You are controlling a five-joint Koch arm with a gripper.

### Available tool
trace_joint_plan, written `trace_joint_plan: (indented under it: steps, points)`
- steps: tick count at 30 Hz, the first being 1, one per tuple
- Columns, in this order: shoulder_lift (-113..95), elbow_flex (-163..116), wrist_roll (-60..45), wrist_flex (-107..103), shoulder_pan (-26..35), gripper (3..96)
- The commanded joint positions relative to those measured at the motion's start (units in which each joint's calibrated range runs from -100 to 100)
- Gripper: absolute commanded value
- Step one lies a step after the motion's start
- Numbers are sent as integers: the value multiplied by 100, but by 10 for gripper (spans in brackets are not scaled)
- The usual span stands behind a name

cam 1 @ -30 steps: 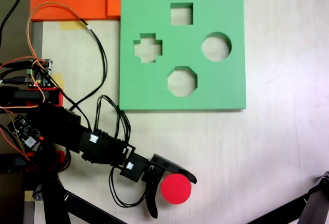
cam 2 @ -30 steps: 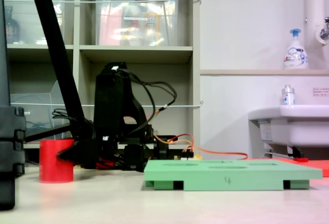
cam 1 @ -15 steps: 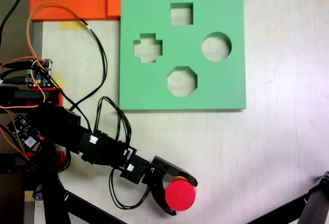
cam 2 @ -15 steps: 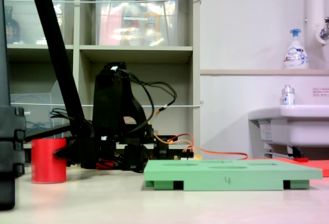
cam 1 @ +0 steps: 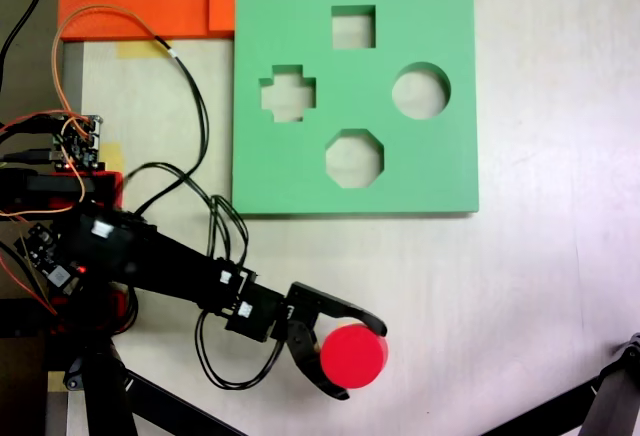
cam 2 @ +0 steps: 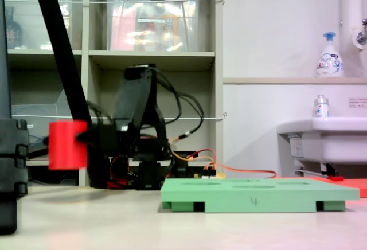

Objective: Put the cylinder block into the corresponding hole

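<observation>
Gripping cylinder block [cam 1: 353, 355] w/ hand [cam 1: 338, 353], off table, round hole [cam 1: 420, 91] empty

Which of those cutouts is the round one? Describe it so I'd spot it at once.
In the first exterior view, find the green foam board at the top. The round hole sits nearest its right edge, right of the cross cutout. Alone among four, it has no corners.

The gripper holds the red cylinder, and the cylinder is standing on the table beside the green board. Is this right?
Not quite. The gripper does hold the red cylinder, but the cylinder is not standing on the table: the second exterior view shows it lifted clear of the surface, with a gap under it. It is off to the side of the green board, not over it.
</observation>
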Motion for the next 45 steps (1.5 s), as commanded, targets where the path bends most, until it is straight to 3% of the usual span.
trace_joint_plan:
  steps: [1,6,10,17,33,45]
  points:
    - [-2431,669,5,-1682,293,321]
    - [-3911,1207,-44,-2780,947,321]
    - [-3939,1337,-200,-2819,1607,321]
    - [-1788,2065,-459,-2684,2359,321]
    - [3463,4836,-552,-2376,2818,321]
    - [4399,5464,-547,-2405,2950,322]
